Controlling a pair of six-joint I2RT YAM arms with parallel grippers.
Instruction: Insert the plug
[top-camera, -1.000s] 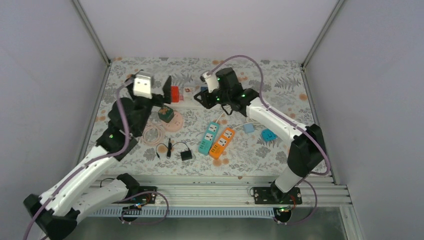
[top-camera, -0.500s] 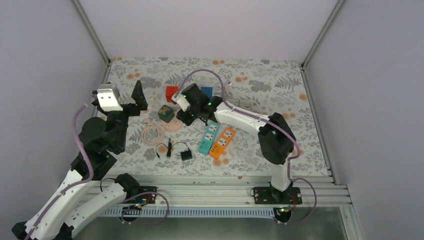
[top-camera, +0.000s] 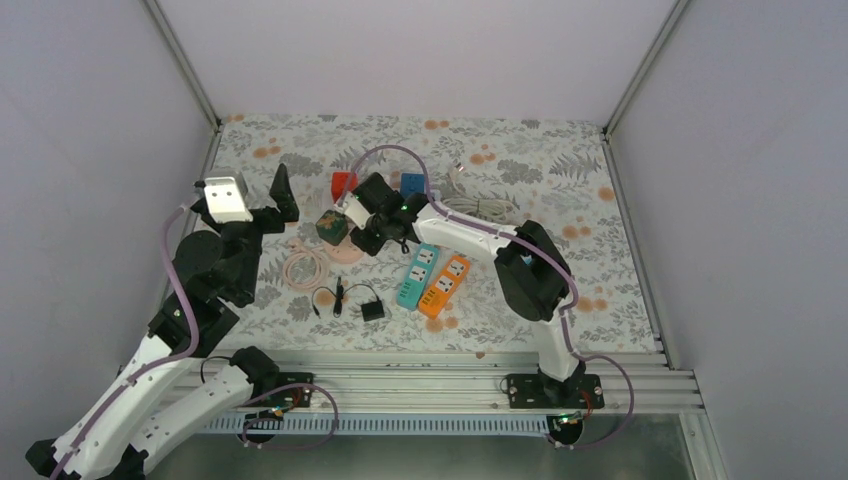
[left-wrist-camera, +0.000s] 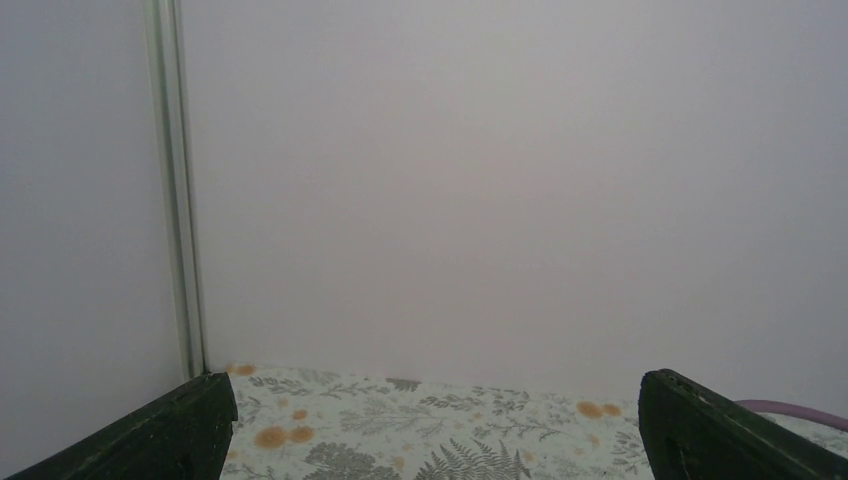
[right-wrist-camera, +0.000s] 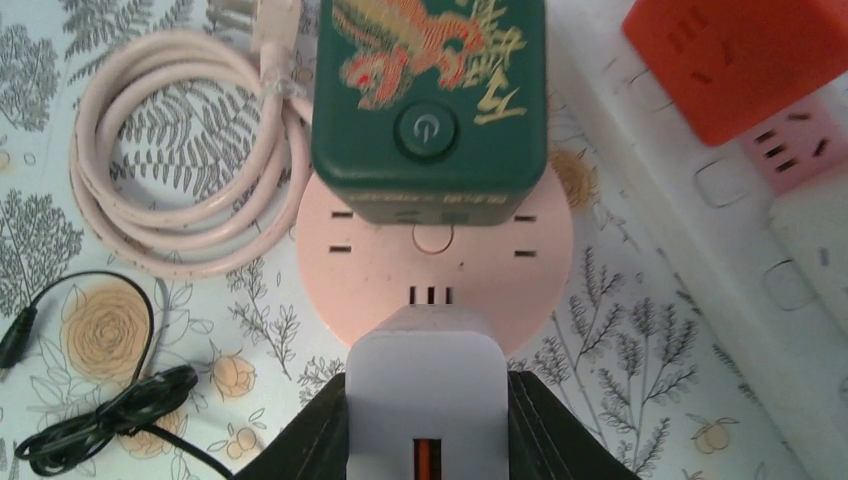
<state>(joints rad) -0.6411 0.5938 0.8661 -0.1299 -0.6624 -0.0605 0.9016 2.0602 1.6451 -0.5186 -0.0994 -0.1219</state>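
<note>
My right gripper (right-wrist-camera: 425, 415) is shut on a white plug adapter (right-wrist-camera: 427, 390) with an orange USB slot, held just over the near rim of a round pink socket (right-wrist-camera: 435, 255). A dark green cube with a power button (right-wrist-camera: 430, 95) sits on the far part of that socket. In the top view the right gripper (top-camera: 366, 232) hovers beside the green cube (top-camera: 331, 227) and the pink socket (top-camera: 345, 250). My left gripper (top-camera: 278, 195) is raised at the left, jaws wide apart and empty, facing the back wall.
A coiled pink cord (right-wrist-camera: 170, 170) lies left of the socket, and a black cable (right-wrist-camera: 100, 420) nearer. A red cube (right-wrist-camera: 745, 55) sits on a white strip (right-wrist-camera: 720, 190) to the right. Teal (top-camera: 417, 274) and orange (top-camera: 445, 285) power strips and a black adapter (top-camera: 373, 311) lie nearer the front.
My right arm swung from the back centre leftward and down to the pink socket, carrying the white plug. My left arm pulled back to the left away from the red cube.
</note>
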